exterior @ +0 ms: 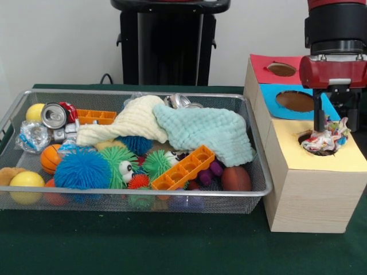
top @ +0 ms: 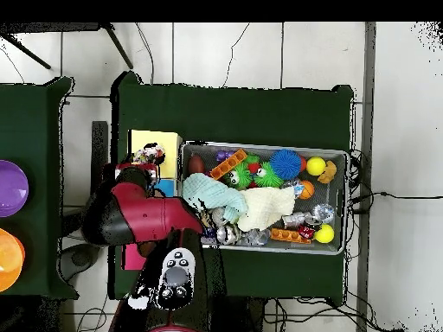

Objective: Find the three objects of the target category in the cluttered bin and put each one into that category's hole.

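Fingers (exterior: 331, 121) straddle a crumpled wrapper (exterior: 324, 140) resting in the yellow hole (exterior: 315, 144); whether they grip it cannot be determined. Position indicates a drop-off, beside the bin (exterior: 261, 172).

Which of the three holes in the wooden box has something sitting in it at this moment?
The hole in the yellow panel: a crumpled wrapper sits in it, under the gripper. The blue panel's hole and the red panel's hole look empty.

No legible text, label, brand, number or sign on any object in either view.
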